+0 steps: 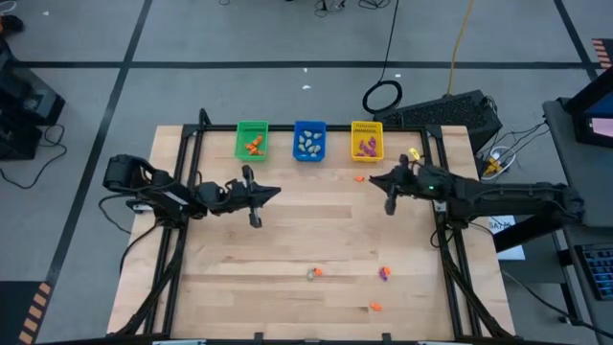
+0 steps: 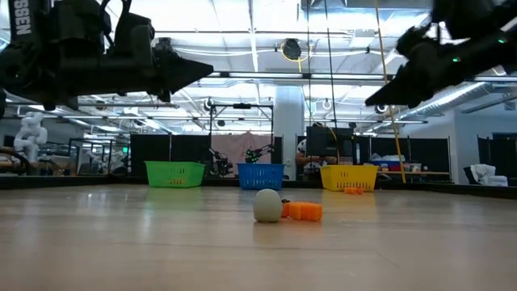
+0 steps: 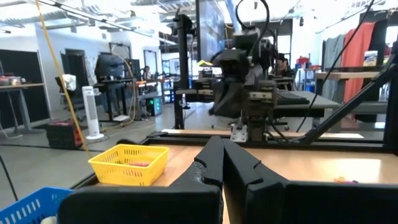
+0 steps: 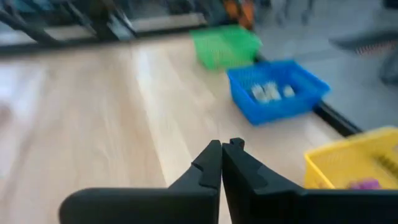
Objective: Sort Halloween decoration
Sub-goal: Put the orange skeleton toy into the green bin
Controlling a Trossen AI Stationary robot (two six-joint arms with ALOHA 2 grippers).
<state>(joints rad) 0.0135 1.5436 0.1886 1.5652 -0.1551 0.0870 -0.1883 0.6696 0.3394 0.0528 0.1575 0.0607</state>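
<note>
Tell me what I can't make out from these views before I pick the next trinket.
- Loose trinkets near the table's front edge: too small in the high view to tell their shapes.
- Yellow bin contents: partly hidden by its wall in the left wrist view.
- Purple piece in the yellow bin: blurred and partly covered by the gripper in the right wrist view.

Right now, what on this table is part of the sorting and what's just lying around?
Job: loose trinkets, green bin, blue bin, yellow bin, all with sorted pieces.
Lying about: keyboard, cable loop, both beyond the table edge.
</note>
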